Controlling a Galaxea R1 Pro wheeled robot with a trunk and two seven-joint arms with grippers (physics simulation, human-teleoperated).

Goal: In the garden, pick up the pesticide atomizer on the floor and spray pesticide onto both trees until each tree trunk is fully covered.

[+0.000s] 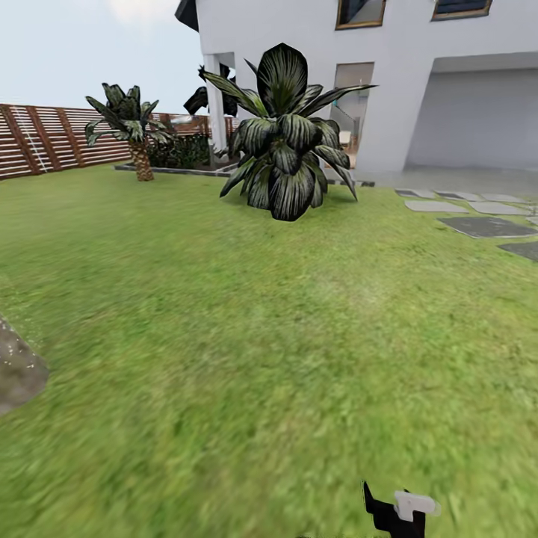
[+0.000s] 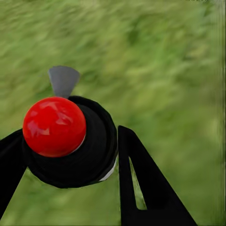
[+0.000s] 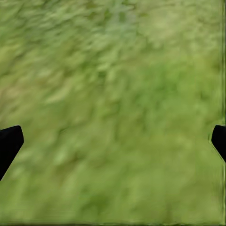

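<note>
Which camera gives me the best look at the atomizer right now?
The left wrist view: the atomizer sits between the left gripper's black fingers, its red top and grey nozzle facing the camera. The head view gives no clear look at it, and the right wrist view has grass between spread fingertips.

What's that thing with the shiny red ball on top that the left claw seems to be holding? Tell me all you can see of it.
It looks like the pesticide atomizer, seen from above in the left wrist view: a glossy red dome sits on a round black body, with a flat grey piece jutting out beyond it. The left claw holds it, one black finger against each side. It hangs over blurred green grass, with nothing else touching it.
</note>
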